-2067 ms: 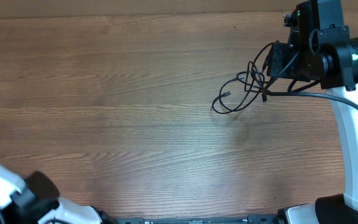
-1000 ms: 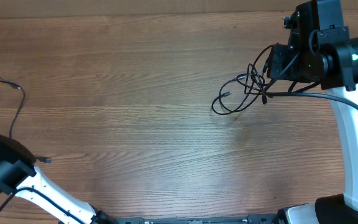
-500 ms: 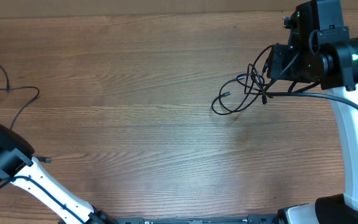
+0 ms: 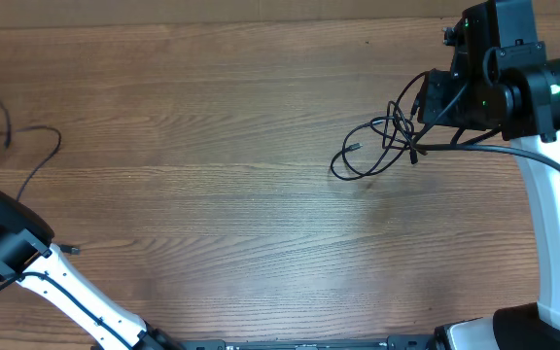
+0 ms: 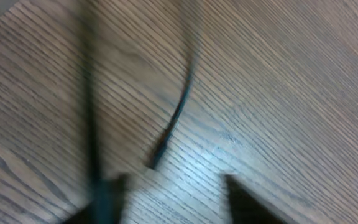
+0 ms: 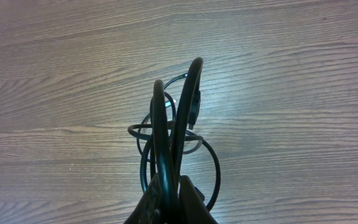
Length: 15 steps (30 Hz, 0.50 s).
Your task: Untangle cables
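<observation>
We're mid-untangle, we reckon: right gripper (image 6: 169, 200) clamped on the knotted cables (image 4: 382, 141), 1 loose strand (image 4: 43, 156) far left. The left gripper (image 5: 171, 186) is open, though blurry. Next we'd tease 1 loop out gently.

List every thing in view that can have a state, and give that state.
tangled cables: bunched and knotted, one part pinched and lifted, loops hanging above the table.
loose cable: apart from the bunch, curved, plug end on the table.
right gripper: shut on the tangled cables.
left gripper: open, blurred, nothing between its fingers.
</observation>
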Available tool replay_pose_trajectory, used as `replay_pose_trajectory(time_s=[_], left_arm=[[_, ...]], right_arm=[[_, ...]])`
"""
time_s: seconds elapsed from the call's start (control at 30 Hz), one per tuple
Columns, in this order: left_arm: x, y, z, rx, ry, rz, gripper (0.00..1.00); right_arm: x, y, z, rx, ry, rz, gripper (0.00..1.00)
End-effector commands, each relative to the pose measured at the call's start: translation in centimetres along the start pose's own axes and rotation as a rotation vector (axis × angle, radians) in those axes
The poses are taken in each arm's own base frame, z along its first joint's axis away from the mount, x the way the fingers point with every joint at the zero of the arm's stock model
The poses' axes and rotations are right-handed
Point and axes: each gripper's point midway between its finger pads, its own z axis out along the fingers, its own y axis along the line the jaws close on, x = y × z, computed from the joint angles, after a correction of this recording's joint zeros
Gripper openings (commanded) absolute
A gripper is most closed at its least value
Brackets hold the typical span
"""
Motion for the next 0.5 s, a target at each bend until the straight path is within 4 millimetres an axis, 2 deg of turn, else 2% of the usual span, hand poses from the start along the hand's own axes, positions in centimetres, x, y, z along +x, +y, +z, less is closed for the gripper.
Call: replay_pose_trajectory(time_s=[0.0,0.1,0.27,0.37,0.47], left_arm=[[0.2,-0.2,0.4,0.012,0.006,0.008,1.0],[0.1,-0.5,0.3,0.029,0.005,-0.004,1.0],[-0.5,-3.1,-1.5,0.16,-0.01,-0.003,1.0],[-1.6,-4.3,-3.9,0.181,-0.044,-0.011,1.0],[-3.5,-5.6,-8.3,0.188,-0.122,0.008,1.0]], right_arm=[[-0.2,-0.3,-0.5,0.004,-0.02,0.014,0.05],[-0.2,-0.3,-0.5,0.004,-0.02,0.014,0.06],[-0.2,-0.3,-0.5,0.004,-0.02,0.014,0.08],[-0.2,-0.3,-0.5,0.004,-0.02,0.014,0.08],[-0.2,-0.3,-0.5,0.004,-0.02,0.014,0.07]])
